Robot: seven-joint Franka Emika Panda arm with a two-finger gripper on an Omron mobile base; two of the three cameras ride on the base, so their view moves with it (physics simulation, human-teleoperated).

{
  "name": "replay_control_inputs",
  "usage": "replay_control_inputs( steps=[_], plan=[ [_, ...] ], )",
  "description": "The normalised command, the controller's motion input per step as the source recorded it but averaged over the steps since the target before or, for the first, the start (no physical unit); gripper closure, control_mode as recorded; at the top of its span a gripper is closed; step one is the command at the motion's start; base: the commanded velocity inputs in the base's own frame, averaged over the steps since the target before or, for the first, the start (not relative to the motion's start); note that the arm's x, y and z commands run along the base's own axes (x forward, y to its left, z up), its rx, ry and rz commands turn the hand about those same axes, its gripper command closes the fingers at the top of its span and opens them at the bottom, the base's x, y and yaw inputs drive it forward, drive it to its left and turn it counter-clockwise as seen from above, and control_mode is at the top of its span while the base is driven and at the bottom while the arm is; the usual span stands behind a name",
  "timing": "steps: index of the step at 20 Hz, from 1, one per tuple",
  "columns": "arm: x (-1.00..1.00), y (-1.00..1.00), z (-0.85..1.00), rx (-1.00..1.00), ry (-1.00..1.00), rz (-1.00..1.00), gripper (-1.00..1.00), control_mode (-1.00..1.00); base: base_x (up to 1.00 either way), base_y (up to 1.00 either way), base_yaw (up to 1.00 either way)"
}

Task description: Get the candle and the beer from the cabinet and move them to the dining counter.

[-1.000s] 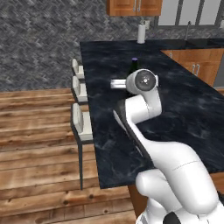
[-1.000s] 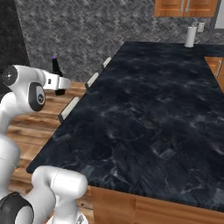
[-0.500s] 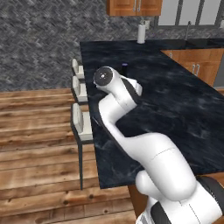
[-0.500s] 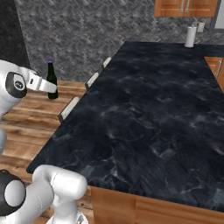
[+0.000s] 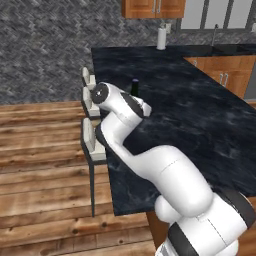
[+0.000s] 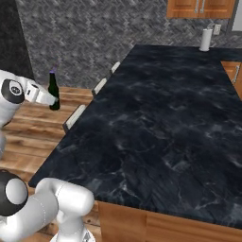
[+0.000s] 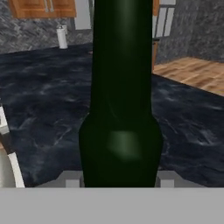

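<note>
the jaws are closed on the beer bottle [image 7: 120, 131], one on each side of its fat lower part, so your gripper [image 6: 51, 100] has it. in the right base view the bottle [image 6: 54, 90] stands up straight in the gripper, over the left side of the dining counter [image 6: 160, 118], in front of the wood floor [image 6: 28, 142] and near the white stools [image 6: 75, 117]. it is already over the black top. in the left base view only the bottle's dark top [image 5: 134, 86] peeks out behind the white arm.

here is what could go wrong. the bottle hangs over the counter, so if the jaws slip, it may fall and break. glass is smooth, so a fast swing could make it slide. if you bring it down too fast, its bottom could bump the counter top and tip in the jaws. lower it straight down, i think, and go slow.

a paper towel roll [image 6: 205, 39] stands at the far end of the counter, well away. i cannot spot the candle.
</note>
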Motion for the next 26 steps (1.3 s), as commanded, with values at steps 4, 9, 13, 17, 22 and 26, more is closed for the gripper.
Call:
replay_control_inputs(
  steps=[4, 9, 13, 17, 22, 26],
  plan=[
    [0.04, -0.03, -0.42, 0.0, -0.14, -0.01, 1.0, -1.0, 0.0, 0.0, 0.0],
    [-0.06, -0.21, -0.55, 0.0, -0.12, -0.01, 1.0, -1.0, 0.0, 0.0, 0.0],
    [0.24, -0.16, -0.36, 0.02, -0.02, -0.1, 1.0, -1.0, 0.0, 0.0, 0.0],
    [0.2, -0.05, -0.31, 0.0, 0.0, -0.13, 1.0, -1.0, 0.0, 0.0, 0.0],
    [-0.1, -0.02, -0.5, 0.0, 0.01, -0.12, 1.0, -1.0, 0.0, 0.0, 0.0],
    [-0.1, -0.04, -0.46, 0.0, 0.0, -0.12, 1.0, -1.0, 0.0, 0.0, 0.0]
  ],
)
